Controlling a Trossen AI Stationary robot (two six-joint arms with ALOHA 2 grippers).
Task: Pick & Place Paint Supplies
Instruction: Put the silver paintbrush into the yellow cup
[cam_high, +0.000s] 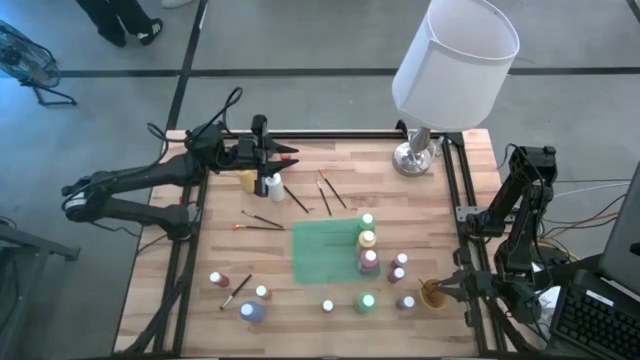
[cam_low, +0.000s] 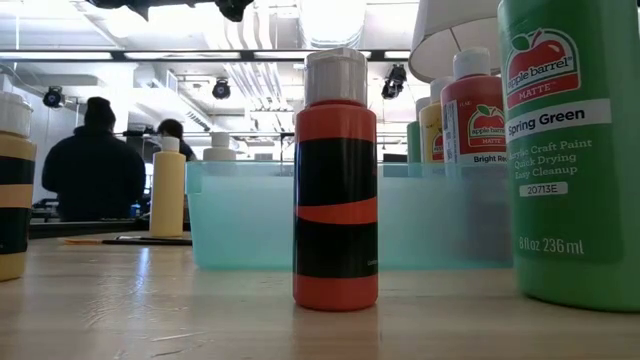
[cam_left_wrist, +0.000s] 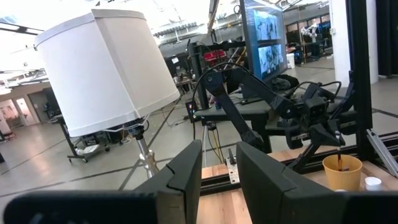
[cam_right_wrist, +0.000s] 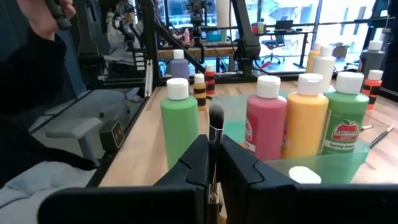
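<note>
Several paint bottles stand in and around a translucent green bin (cam_high: 325, 255), among them a green one (cam_right_wrist: 179, 124), a pink one (cam_right_wrist: 266, 121) and an orange-red one (cam_low: 335, 200). Thin brushes (cam_high: 262, 222) lie flat on the wood at the far left. My right gripper (cam_right_wrist: 214, 146) is at the near right, beside the tan cup (cam_high: 433, 293), shut on a brush (cam_right_wrist: 216, 118). My left gripper (cam_left_wrist: 217, 152) hangs raised over the table's far left (cam_high: 285, 157), open, nothing between its fingers. My right gripper pinches the brush's shaft just below the bristles (cam_right_wrist: 215, 155) between its two fingers, which point level and lie across it. The brush stands upright with its bristles up. In the left wrist view its lower end (cam_left_wrist: 339, 163) reaches down into the tan cup (cam_left_wrist: 342, 171).
A table lamp with a large white shade (cam_high: 455, 60) stands on its metal base (cam_high: 413, 158) at the far right. A white bottle (cam_high: 276, 186) stands under the left gripper. Dark frame rails (cam_high: 455, 190) edge the table. People show in the room behind (cam_low: 95, 160).
</note>
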